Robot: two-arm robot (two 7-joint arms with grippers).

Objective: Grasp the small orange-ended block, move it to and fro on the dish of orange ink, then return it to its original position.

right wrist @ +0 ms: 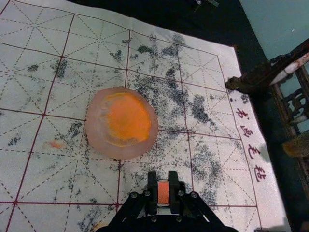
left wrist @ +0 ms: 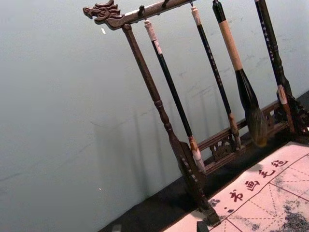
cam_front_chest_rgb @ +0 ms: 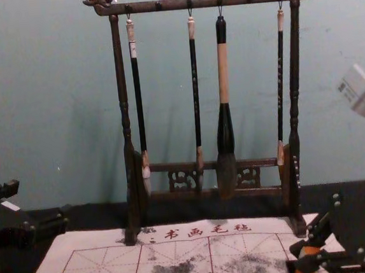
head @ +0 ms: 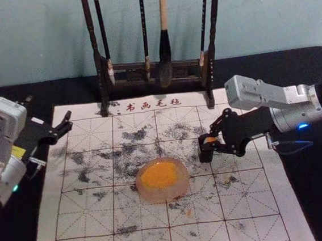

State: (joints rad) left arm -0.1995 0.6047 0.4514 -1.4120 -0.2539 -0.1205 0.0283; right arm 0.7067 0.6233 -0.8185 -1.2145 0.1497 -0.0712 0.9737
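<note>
Block (right wrist: pixel 163 192) pinched between the fingertips of the right gripper (right wrist: pixel 162 178) in the right wrist view, with orange end visible and long axis seemingly in line with the fingers. Sits apart from the dish of orange ink (right wrist: pixel 94 126). In the head view, lies right of the dish and a little farther; likely calls next for a release right there, by the closer right gripper. Parked at the left: left gripper (head: pixel 68 123), with fingers spread. In the chest view, shows at the near right, between the right gripper's fingertips.
</note>
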